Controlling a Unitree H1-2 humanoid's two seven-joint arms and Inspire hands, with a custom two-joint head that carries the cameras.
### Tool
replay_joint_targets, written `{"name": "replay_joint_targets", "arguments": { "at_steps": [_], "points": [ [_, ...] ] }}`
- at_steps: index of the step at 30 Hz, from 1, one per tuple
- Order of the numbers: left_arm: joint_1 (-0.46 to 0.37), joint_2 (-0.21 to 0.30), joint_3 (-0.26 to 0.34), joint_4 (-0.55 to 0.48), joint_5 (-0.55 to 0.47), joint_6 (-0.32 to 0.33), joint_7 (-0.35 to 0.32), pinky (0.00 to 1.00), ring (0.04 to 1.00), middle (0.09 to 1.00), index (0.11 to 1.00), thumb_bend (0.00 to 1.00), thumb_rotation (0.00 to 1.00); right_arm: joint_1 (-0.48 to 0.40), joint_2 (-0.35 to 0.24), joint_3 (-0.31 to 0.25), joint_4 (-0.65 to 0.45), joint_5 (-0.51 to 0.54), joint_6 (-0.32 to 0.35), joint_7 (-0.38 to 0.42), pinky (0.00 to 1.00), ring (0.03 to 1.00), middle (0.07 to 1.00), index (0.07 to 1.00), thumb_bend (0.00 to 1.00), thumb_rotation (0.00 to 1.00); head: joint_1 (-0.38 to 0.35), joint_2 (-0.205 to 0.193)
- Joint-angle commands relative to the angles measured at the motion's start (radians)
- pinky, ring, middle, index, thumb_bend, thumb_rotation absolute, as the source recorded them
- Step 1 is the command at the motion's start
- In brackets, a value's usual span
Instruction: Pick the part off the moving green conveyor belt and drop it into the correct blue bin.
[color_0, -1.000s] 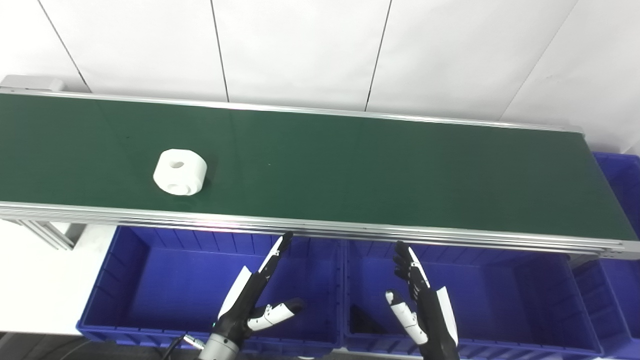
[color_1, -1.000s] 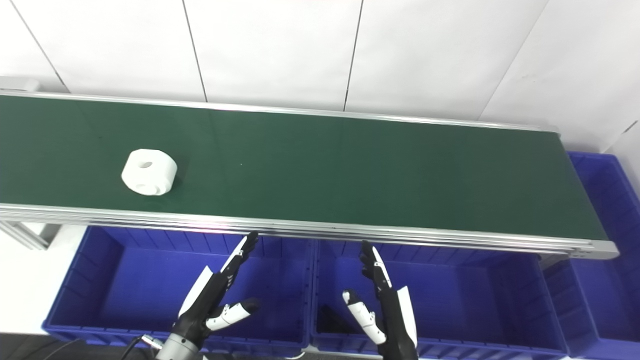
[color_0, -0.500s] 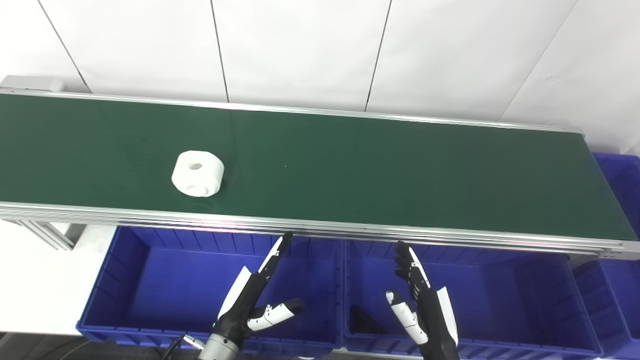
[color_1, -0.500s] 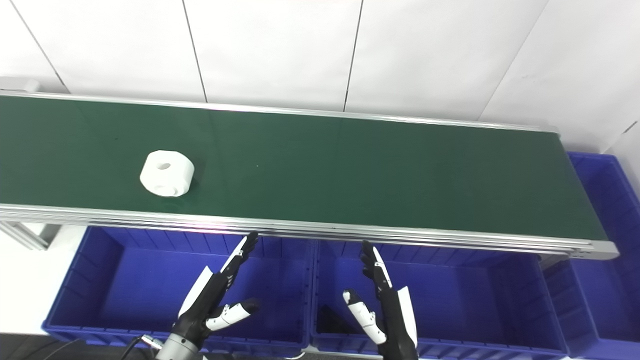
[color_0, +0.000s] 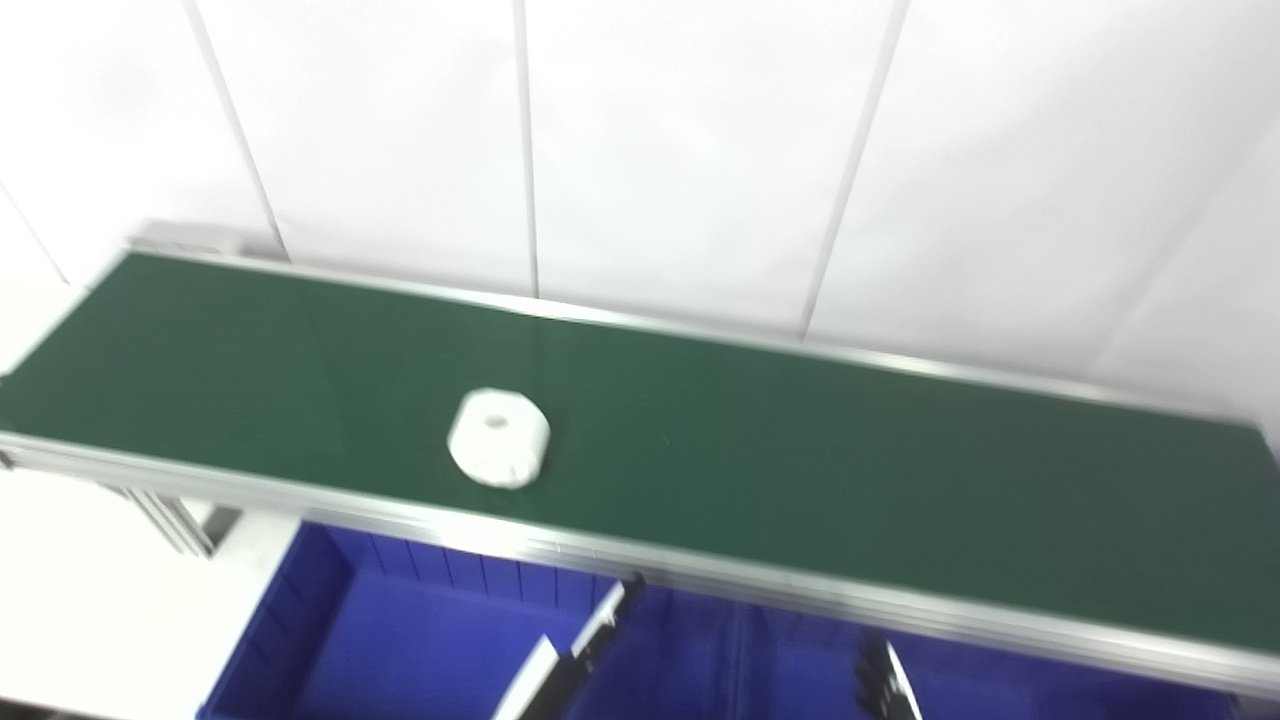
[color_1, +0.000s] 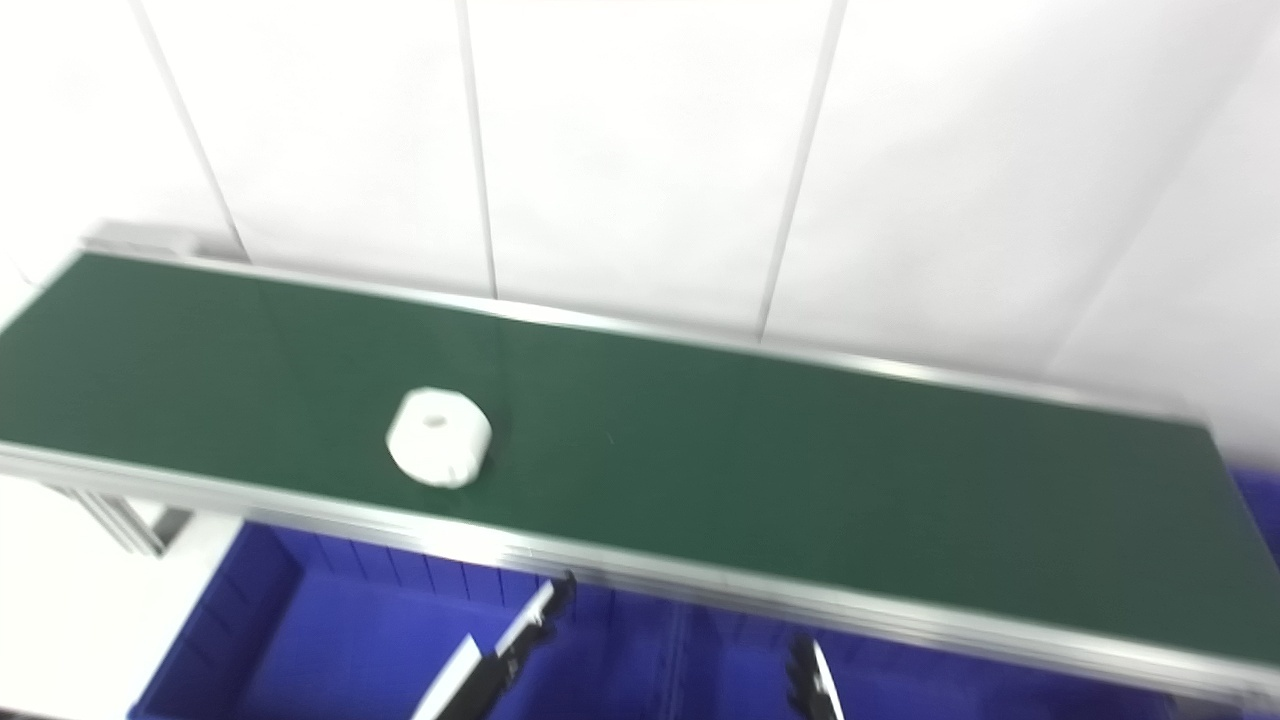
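1. White, short and cylindrical, the plastic part (color_0: 498, 438) with a round hole in its top face sits on the dark green conveyor belt (color_0: 800, 470), toward the near rail and left of the belt's middle. It rests on one flat face with the hole upward, so its axis stands roughly upright and it has no long side to line up with.

2. From the left hand (color_0: 575, 660) the part lies up and a little to the left, across the silver aluminium near rail (color_0: 700, 575) of the belt. The right hand (color_0: 885, 690) is farther off, with the part well to its left. By that layout, I judge the left hand to be the better placed for the pick.

3. Only the upper fingers of each hand show at the bottom edge. Those of the left hand reach out straight toward the rail, touching nothing that I can see. The thumb and palm are out of frame, so how far the hand is spread cannot be told.

4. The right hand shows just dark fingertips, also touching nothing visible; whether its fingers are spread or curled cannot be told.

5. Both hands hang over the blue plastic bins (color_0: 400, 640) below the rail. Both views are blurred, so fine detail is uncertain.
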Motion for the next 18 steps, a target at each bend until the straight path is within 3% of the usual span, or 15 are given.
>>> {"name": "replay_joint_targets", "arguments": {
  "at_steps": [1,9,15,18],
  "points": [
    [-0.024,0.005,-0.014,-0.007,-0.001,-0.043,0.032,0.92,0.981,1.0,1.0,0.78,0.69,-0.013,0.0,0.005,-0.013,0.008,-0.061,-0.006,0.94,0.953,0.966,0.984,0.69,0.88,0.001,-0.005],
    [-0.059,0.038,-0.016,-0.087,-0.03,-0.044,0.036,0.92,0.983,1.0,1.0,0.79,0.64,-0.041,0.0,0.008,0.033,0.007,-0.061,-0.015,0.95,0.964,0.972,0.988,0.69,0.89,0.01,-0.023],
    [-0.15,0.104,0.065,-0.2,-0.061,-0.03,-0.016,0.94,0.991,1.0,1.0,0.8,0.63,-0.045,0.01,0.008,0.04,0.003,-0.061,-0.026,0.95,0.969,0.973,0.982,0.69,0.88,0.013,-0.025],
    [-0.22,0.148,0.116,-0.232,-0.036,-0.017,-0.034,0.97,1.0,1.0,1.0,0.76,0.61,-0.049,0.011,0.012,0.043,-0.004,-0.061,-0.036,0.94,0.963,0.972,0.982,0.68,0.88,0.011,-0.026]
  ]
}}
